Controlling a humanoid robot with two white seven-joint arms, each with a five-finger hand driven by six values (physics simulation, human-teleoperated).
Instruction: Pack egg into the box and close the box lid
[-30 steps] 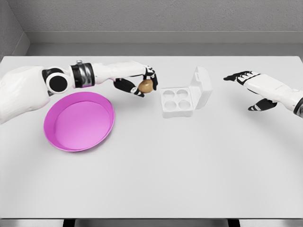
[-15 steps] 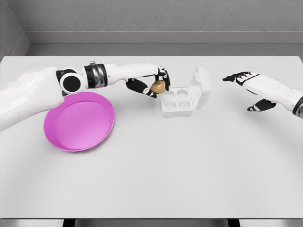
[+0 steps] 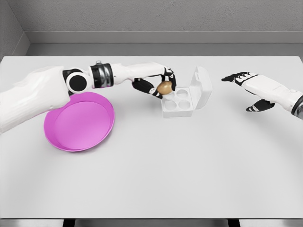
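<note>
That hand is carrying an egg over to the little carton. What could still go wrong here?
The left hand holds the egg above the box's left edge, not clearly over a cup; released now, it might hit the rim and roll across the table. The raised lid stands close by, so reaching further could knock it.

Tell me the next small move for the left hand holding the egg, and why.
Probably move the left hand a little to the right, then lower it and release the brown egg into the rear-left cup of the white four-cup egg box. The egg is still over the box's left edge, all four cups look empty, and the hinged lid stands open.
</note>
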